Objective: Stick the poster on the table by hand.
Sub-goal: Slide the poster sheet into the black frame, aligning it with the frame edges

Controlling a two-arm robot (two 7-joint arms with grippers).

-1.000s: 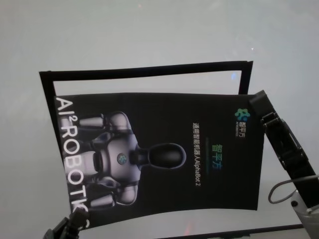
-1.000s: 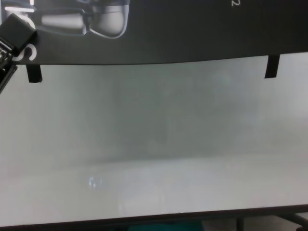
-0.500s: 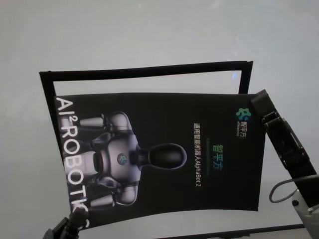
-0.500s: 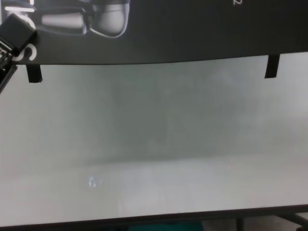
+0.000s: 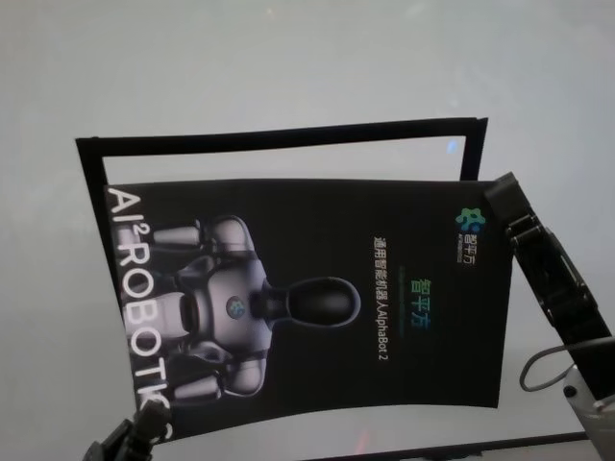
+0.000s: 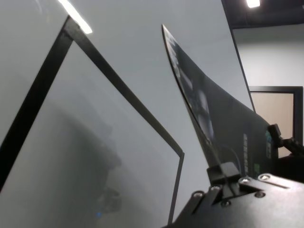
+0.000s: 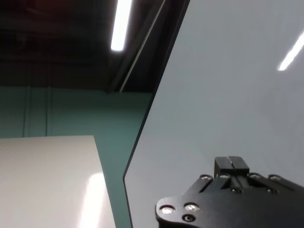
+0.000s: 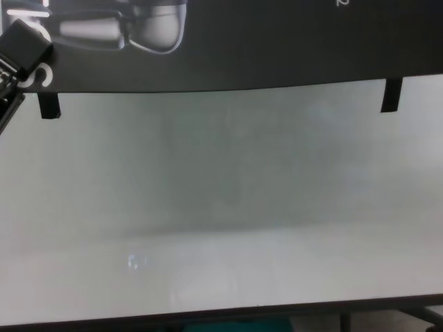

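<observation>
My left gripper (image 5: pixel 144 427) sits at the poster's near left corner, black fingertip block (image 8: pixel 26 43) over the big white letters; it seems clamped on that corner, though I cannot tell for sure. My right gripper (image 5: pixel 502 197) is at the poster's far right corner, beside the small logo, and I cannot tell whether its fingers are parted or closed.

Under both grippers spreads the table (image 5: pixel 288 67), wide, white and glossy, with a thin dark edge on the side nearest me.

Between the two grippers stretches the poster (image 5: pixel 317 298), glossy black, printed with a silver-grey robot figure. In the left wrist view it curves up off the table.

Beyond the poster, a thin black rectangular outline (image 5: pixel 279 134) is marked on the table.

Two small black tape strips (image 8: pixel 392 95) on the table show from under the poster's near edge, one beside the left gripper.
</observation>
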